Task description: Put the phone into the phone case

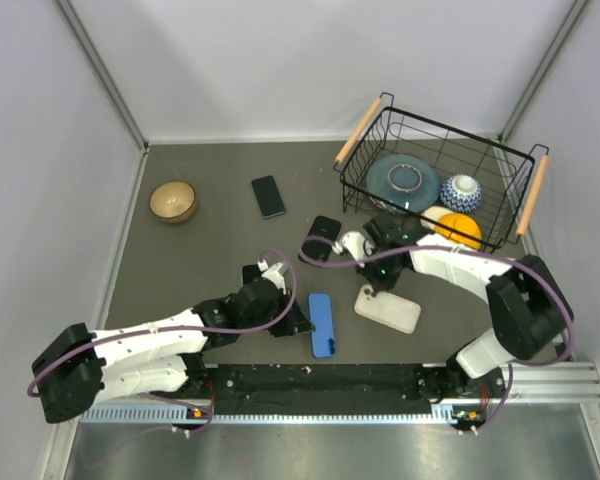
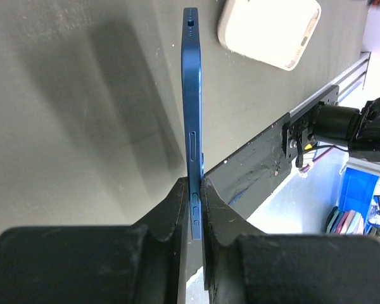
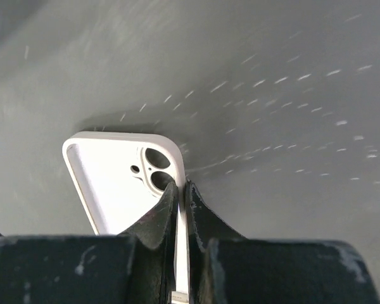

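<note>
The blue phone [image 1: 321, 325] is held tilted over the dark table, just left of the white phone case [image 1: 388, 309]. My left gripper [image 1: 305, 322] is shut on the phone's left edge. In the left wrist view the phone [image 2: 191, 95] runs edge-on away from the gripper [image 2: 194, 187], with the case [image 2: 269, 28] beyond it to the right. My right gripper [image 1: 377, 288] is shut on the case's side wall. In the right wrist view the case [image 3: 114, 183] lies open side up, camera holes showing, with its right wall pinched in the gripper [image 3: 182, 190].
A black phone [image 1: 268, 196] and a second black slab [image 1: 322, 238] lie further back. A wooden bowl [image 1: 173, 201] sits at the left. A wire basket [image 1: 450, 128] at the back right holds a plate, a small bowl and an orange. A black rail [image 1: 320, 380] lines the near edge.
</note>
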